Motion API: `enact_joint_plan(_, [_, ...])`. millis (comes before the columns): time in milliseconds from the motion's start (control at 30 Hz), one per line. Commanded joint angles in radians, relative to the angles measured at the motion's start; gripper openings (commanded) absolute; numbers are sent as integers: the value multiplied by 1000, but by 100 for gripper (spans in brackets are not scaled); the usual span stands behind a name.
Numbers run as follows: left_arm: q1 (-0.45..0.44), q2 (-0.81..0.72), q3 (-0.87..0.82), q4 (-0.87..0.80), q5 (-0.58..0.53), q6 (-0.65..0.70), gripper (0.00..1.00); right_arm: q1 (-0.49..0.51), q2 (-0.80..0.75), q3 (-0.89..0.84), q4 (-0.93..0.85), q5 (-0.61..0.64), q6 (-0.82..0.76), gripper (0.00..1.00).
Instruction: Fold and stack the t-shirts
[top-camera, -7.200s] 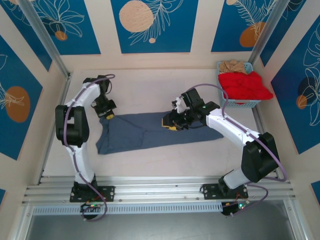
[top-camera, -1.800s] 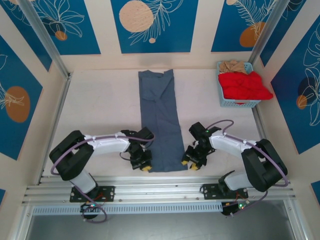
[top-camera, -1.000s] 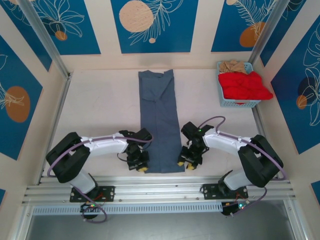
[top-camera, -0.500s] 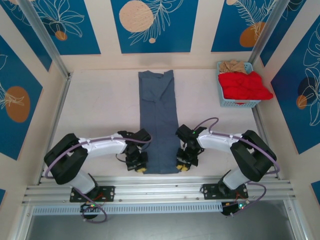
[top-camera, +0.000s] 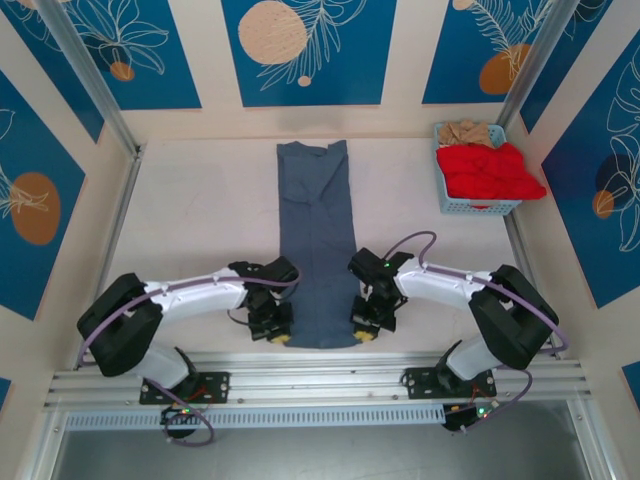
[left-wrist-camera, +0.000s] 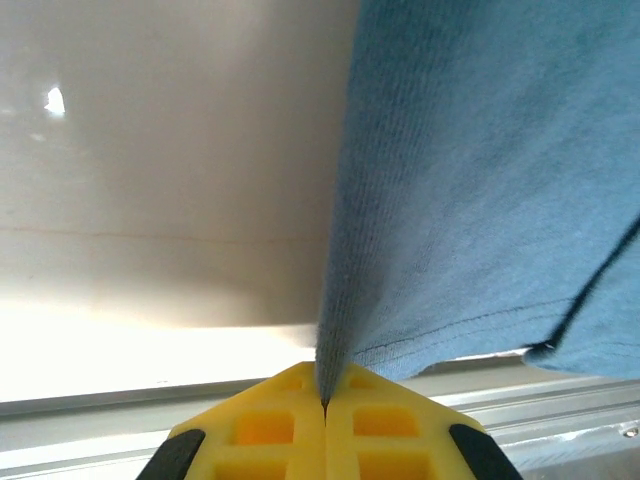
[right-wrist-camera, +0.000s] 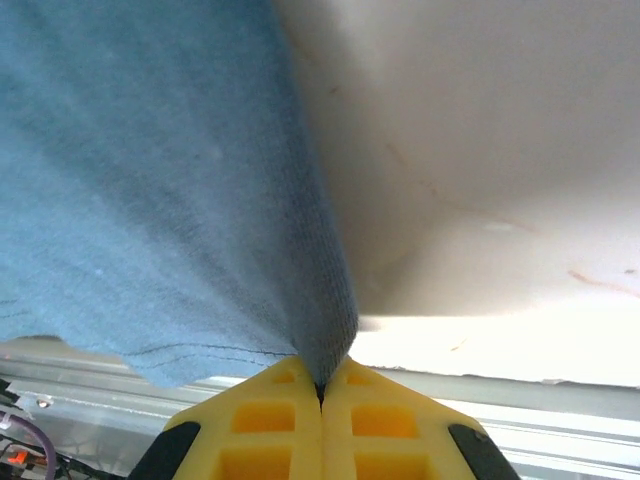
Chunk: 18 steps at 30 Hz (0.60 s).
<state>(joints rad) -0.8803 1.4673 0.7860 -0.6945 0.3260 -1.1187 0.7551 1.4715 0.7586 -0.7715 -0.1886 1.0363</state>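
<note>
A: Table (top-camera: 200, 210) layout? Where is the blue shirt (top-camera: 318, 240) laid?
B: It is spread flat as a long narrow strip down the middle, with the far end near the back wall and the near hem at the front edge. The basket (top-camera: 480, 207) is set far right and loaded with the red shirt (top-camera: 490, 172) and beige shirt (top-camera: 468, 132).
A: Grippers?
B: The left gripper (top-camera: 281, 336) is clamped tight on the hem's left corner. The right gripper (top-camera: 366, 334) is pinched closed on the right corner.

Cream tabletop (top-camera: 200, 200), beige walls (top-camera: 404, 60) with blue floral panels (top-camera: 305, 50), aluminium rails (top-camera: 320, 385) at near edge
</note>
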Motion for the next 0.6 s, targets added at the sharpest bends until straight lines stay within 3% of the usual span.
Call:
enact_joint_plan(0, [-9,-69,35,-87,-54,-4,0,2,-59,41,-78,4,9,0])
enact_joint_plan(233, [46,-109,112,-68,-80,-24,0,-81,-81,155,-147,0,-23,0])
enact_joint_plan(567, [251,6,294,-59,-93,73,0,-241,85,410,-191,5,-153,0])
